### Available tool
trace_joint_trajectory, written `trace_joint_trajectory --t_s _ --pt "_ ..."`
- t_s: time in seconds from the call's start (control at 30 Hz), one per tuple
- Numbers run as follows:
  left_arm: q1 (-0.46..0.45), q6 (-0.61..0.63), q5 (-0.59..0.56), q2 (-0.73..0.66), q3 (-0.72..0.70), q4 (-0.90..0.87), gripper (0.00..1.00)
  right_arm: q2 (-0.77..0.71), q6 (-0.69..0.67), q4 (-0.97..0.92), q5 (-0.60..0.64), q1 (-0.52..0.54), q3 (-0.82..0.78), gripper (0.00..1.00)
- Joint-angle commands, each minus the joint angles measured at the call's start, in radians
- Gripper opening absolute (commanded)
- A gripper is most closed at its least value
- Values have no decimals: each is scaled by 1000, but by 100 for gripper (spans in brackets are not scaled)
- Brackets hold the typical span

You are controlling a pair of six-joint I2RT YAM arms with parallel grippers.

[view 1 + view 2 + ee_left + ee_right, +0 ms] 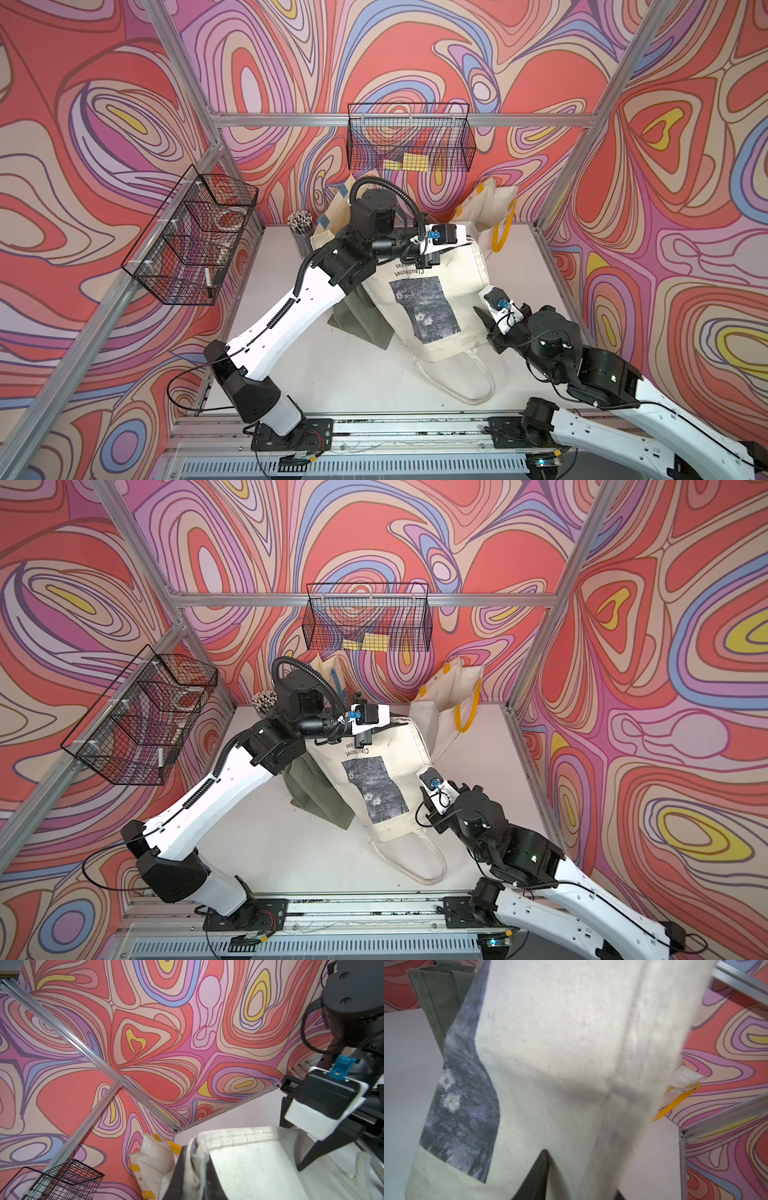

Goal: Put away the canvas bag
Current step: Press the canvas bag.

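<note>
You have the canvas bag [440, 299] held up off the desk, hanging from your left pincer with its handles dangling toward the front. The far end is uppermost: your left pincer [195, 1153] is clamped on the hem there, with cloth bunched between its tips.

Your right pincer [581, 1176] sits at the bag's right side edge, about midway along its length, with its tips against the cloth. Whether it has pinched a fold or only touches, you cannot tell from the wrist view. So the bag hangs to the left of the right pincer and to the front of the left one. The right arm is nearer to the loose lower half, and I judge that any fold or lift turns on that.

Containers:
- The wire basket [409, 137] on the back wall holds yellow slips [409, 162].
- The divided basket [191, 237] on the left wall holds a few things too small to name.
- A yellow-handled tote [490, 216] stands in the back right corner — its contents are hidden.
- An olive bag [357, 320] lies partly under the canvas bag.
</note>
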Motion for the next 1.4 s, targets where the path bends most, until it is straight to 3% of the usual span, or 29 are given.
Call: trace_joint_trajectory --t_s 0.0,0.23,0.4,0.5,0.63,0.83,1.07,1.27,1.37 --pt "11 6 -34 -10 55 181 0 48 -103 -81 17 -41 20 1" --pt "12 -8 -34 5 71 184 0 115 -244 76 -138 -332 13 0" --pt "10 -49 -9 2 73 167 0 226 -296 232 -372 -625 71 0" --pt "-8 -51 -14 -28 16 156 0 286 -321 287 -478 -718 120 0" --pt "-59 8 -66 -79 -83 120 0 345 -361 401 -499 -744 130 0" --pt "-145 37 -145 -149 -195 76 0 409 -278 553 -557 -757 109 0" --pt "-249 -31 -213 -225 -315 57 0 372 -344 658 -576 -760 -5 0" --pt "-394 -70 -336 -210 -401 103 0 367 -260 651 -526 -762 -53 0" --pt "-441 -88 -397 -175 -410 144 0 384 -168 568 -523 -761 -13 16"
